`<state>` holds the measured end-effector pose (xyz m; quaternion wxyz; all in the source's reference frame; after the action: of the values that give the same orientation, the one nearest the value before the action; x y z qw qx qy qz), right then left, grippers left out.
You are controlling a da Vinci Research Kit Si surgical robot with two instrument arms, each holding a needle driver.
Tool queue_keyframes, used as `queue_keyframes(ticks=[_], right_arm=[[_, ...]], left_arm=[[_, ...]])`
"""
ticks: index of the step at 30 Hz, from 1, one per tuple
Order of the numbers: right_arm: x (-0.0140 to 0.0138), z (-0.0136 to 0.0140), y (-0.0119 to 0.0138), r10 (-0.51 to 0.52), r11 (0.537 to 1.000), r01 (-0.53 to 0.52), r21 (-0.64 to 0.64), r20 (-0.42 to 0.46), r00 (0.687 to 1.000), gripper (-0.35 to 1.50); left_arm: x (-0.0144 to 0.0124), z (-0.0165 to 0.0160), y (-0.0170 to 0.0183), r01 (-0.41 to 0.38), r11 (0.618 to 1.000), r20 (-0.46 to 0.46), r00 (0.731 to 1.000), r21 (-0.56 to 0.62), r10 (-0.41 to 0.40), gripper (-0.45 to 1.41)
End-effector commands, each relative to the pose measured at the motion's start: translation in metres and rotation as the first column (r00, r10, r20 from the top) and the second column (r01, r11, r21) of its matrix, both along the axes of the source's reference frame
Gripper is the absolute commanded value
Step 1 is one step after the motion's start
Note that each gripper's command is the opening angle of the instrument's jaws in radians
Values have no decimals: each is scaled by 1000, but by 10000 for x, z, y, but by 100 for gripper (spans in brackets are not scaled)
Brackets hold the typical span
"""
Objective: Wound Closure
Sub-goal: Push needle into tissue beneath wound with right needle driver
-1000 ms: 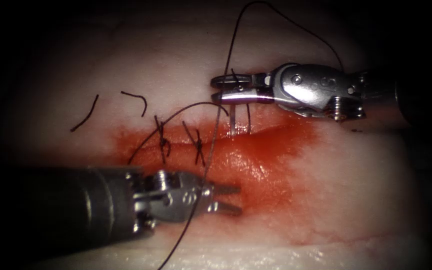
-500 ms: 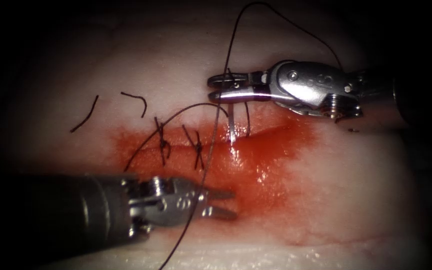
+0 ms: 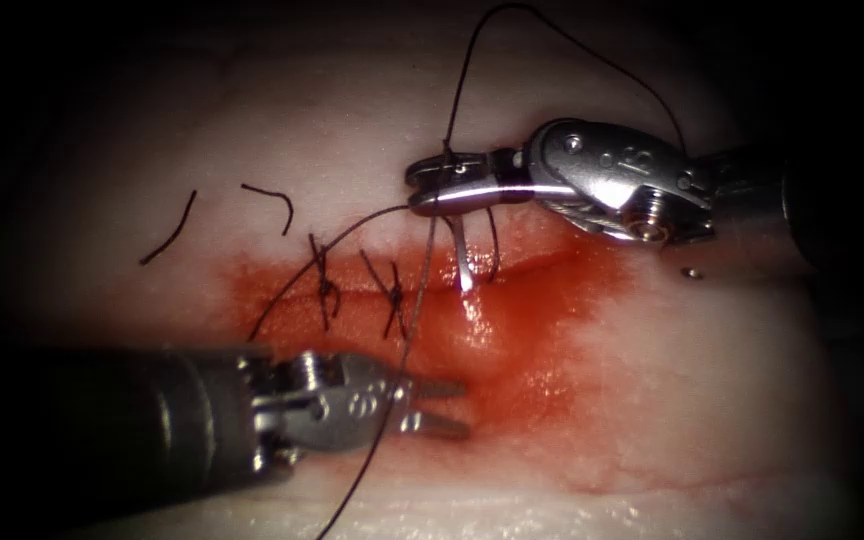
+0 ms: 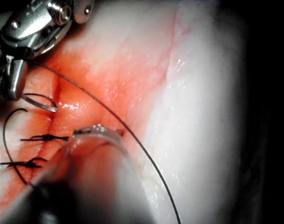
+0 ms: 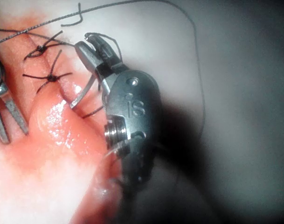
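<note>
Red fluid [image 3: 512,330] is pooling over the middle of the tissue [image 3: 712,380], spreading along the cut [image 3: 352,292] that is running left to right across the centre of the endoscope frame. Two finished stitches [image 3: 324,285] are crossing the left part of the cut, and two cut ends of thread [image 3: 170,228] are lying loose on pale tissue in the upper left.

Coming in from the upper right, the right pincer [image 3: 442,183] is clamping the needle [image 3: 462,255] with its jaws closed. It is gripping the needle near one end of the curve, and the rest of the curve is hanging down from the jaws toward the upper edge of the cut, just right of the stitches. The needle's lower end is sitting at the wet surface; whether it is in the tissue cannot be told. In the right wrist view the same pincer [image 5: 97,46] is showing the needle [image 5: 83,93] bending below its jaws.

Reaching in from the lower left, the left pincer [image 3: 447,405] is standing with its jaws parted, gripping nothing, below the cut over the fluid.

Dark thread [image 3: 402,350] is running from the right pincer's jaws down across the cut and over the left pincer to the bottom edge, while another length is arching up over the right pincer at the top of the frame.
</note>
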<state>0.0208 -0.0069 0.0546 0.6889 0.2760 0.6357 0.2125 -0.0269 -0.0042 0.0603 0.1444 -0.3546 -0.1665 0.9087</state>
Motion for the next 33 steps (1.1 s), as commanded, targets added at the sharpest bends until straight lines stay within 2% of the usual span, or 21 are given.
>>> queue_keyframes(ticks=[1,7,14,20,27,33], right_arm=[[8,4,-2,4,1000,-4,20,3,1000,-35],[8,4,-1,57,993,-63,101,60,997,-35],[8,2,-4,43,984,-57,171,81,996,-35],[10,-2,-16,13,962,-44,268,119,993,-35],[10,-8,-30,-2,932,-42,361,121,993,-35],[6,-16,-47,-15,932,-28,361,116,993,-35]], left_arm=[[-5,6,-1,-1,1000,1,1000,0,1,4],[-5,5,-3,2,1000,0,1000,3,-2,4],[-4,7,-3,1,1000,0,1000,2,-1,4],[-2,8,-1,4,1000,-1,1000,4,-4,4],[-1,8,-2,6,1000,-1,1000,8,-6,5],[2,8,-2,8,1000,0,1000,12,-8,5]])
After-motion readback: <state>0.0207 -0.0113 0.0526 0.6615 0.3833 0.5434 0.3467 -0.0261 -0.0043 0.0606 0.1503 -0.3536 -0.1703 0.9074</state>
